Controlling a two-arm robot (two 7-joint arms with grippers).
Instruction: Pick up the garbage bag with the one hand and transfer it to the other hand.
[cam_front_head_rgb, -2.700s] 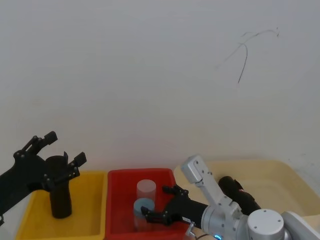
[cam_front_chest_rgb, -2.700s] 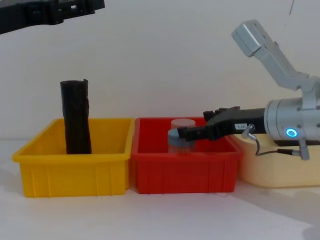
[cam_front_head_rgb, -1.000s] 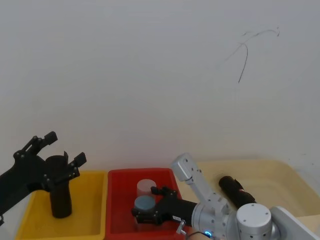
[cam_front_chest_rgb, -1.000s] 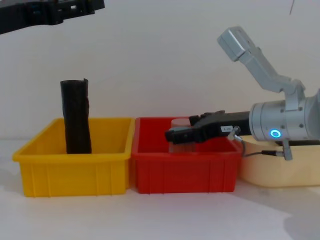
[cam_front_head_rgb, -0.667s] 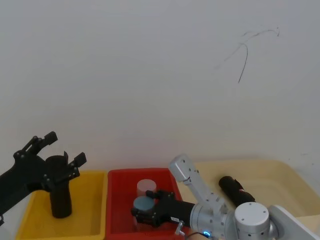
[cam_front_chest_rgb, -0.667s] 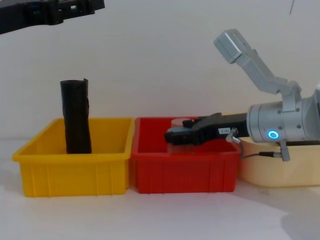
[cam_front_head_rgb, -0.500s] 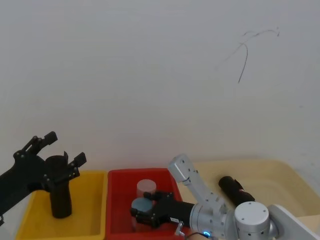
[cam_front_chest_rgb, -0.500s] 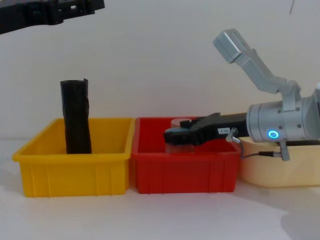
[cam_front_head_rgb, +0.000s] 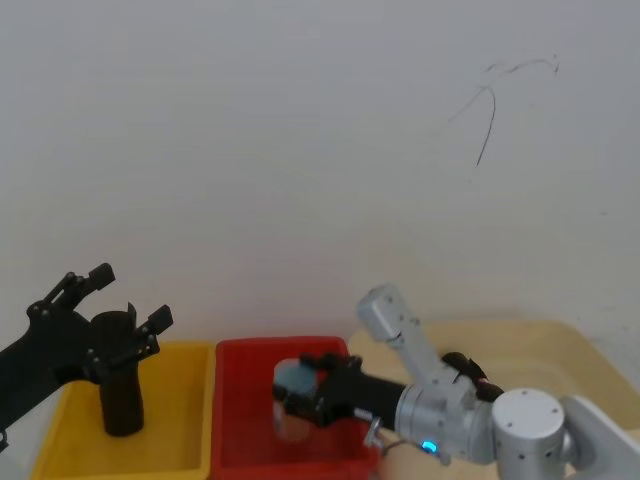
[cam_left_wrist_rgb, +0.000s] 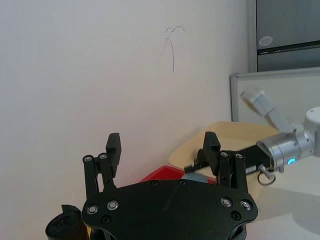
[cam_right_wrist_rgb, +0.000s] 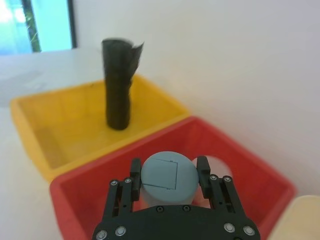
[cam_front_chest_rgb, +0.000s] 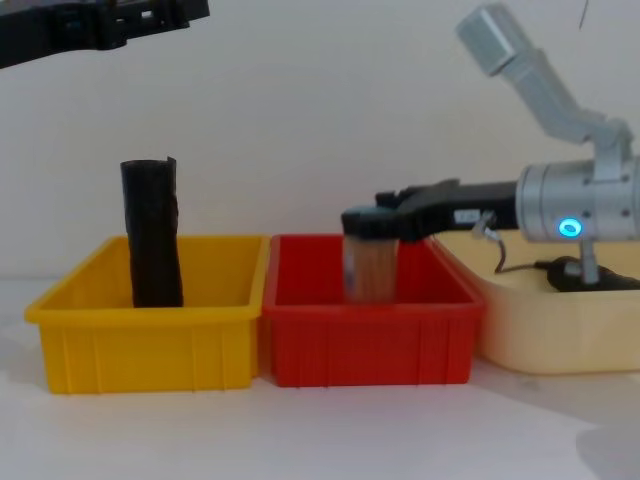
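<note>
My right fingers (cam_front_chest_rgb: 372, 222) clamp a grey-lidded jar (cam_front_chest_rgb: 371, 268), lifted over the red bin (cam_front_chest_rgb: 365, 340). My left fingers (cam_left_wrist_rgb: 162, 147) hang spread and empty. The head and chest views show the labelled bag (cam_front_head_rgb: 470, 378) in the cream tub (cam_front_head_rgb: 570, 365).

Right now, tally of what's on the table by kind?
Bins: 3 (yellow bin, red bin, cream bin)
Black rolls: 2 (plain roll upright in yellow bin, garbage bag in cream bin)
Jars: 2 (grey-lidded jar in right gripper jaws above red bin, second jar inside it)
Total: 7
Left gripper open, raised above yellow bin.

A plain white wall (cam_front_head_rgb: 300, 150) bearing a thin dark scribbled mark (cam_front_head_rgb: 490, 110) rises behind the white surface (cam_front_chest_rgb: 330, 430).
</note>
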